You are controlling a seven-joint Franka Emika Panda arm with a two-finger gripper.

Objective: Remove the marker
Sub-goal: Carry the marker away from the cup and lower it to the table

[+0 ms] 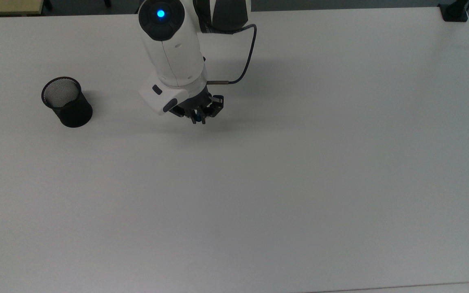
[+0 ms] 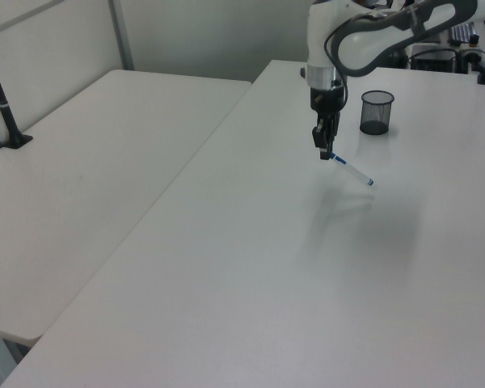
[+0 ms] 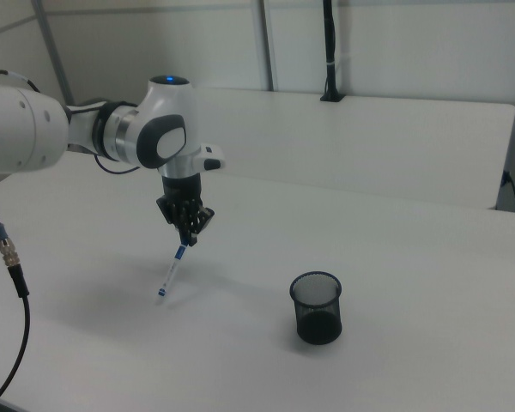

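My gripper (image 1: pixel 198 120) (image 2: pixel 326 153) (image 3: pixel 187 240) is shut on the blue-capped end of the marker (image 2: pixel 352 170) (image 3: pixel 172 272). The white barrel hangs slanted below the fingers, its small blue tip low over the white table (image 1: pixel 283 183). In the top view the marker (image 1: pixel 197 119) shows as a blue spot between the fingers. The black mesh cup (image 1: pixel 66 102) (image 2: pixel 376 111) (image 3: pixel 317 307) stands upright with nothing in it, well off to the top view's left of the gripper.
A second white table (image 2: pixel 89 186) adjoins along the left view's left side. A black clamp post (image 2: pixel 2 97) stands on it, and another (image 1: pixel 454 11) sits at the top view's far right corner. The arm's cable (image 1: pixel 247 61) loops beside the wrist.
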